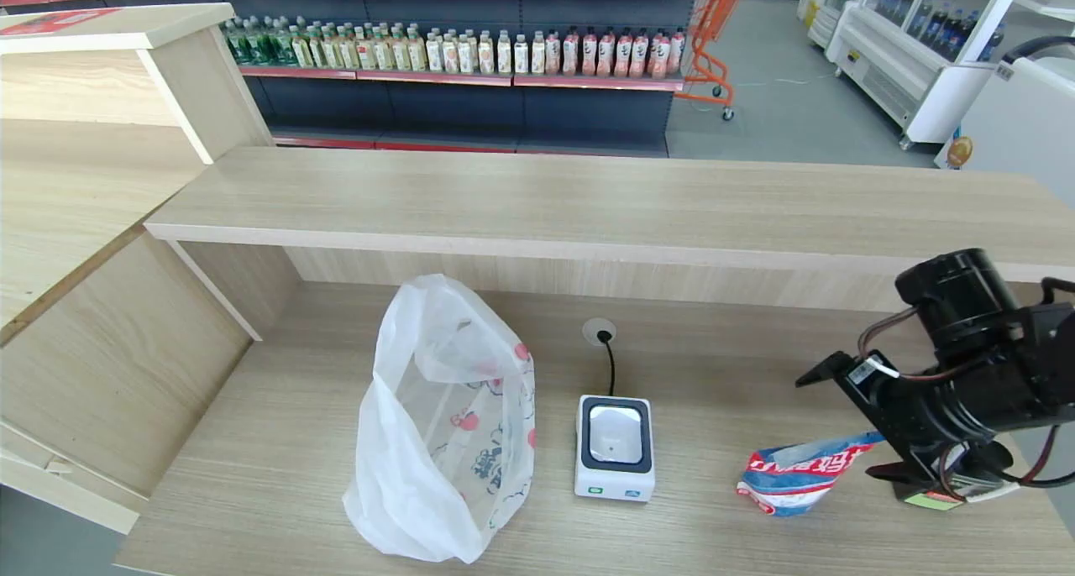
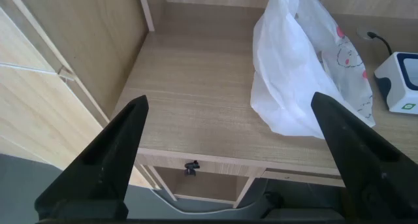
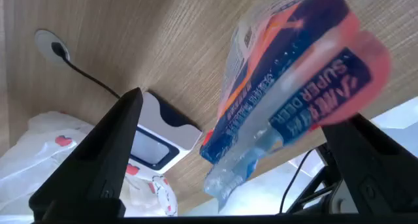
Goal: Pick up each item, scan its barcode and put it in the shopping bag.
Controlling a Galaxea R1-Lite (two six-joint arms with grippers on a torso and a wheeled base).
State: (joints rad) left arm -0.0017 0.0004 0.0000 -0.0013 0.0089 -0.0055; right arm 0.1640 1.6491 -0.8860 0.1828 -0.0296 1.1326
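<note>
We are holding our left gripper (image 2: 228, 98) spread wide and empty over the near edge of the counter (image 1: 252, 475) — our right gripper (image 3: 245, 106), equally wide, is straddling the red-and-blue packet (image 1: 794, 475), right of the barcode scanner (image 1: 615, 446) and shopping bag (image 1: 445, 425).

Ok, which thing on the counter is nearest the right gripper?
The blue-and-red packet, close by the right gripper; the scanner and bag sit farther off to the left.

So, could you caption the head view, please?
Open right gripper at blue-red packet; white scanner and translucent shopping bag alongside.
</note>
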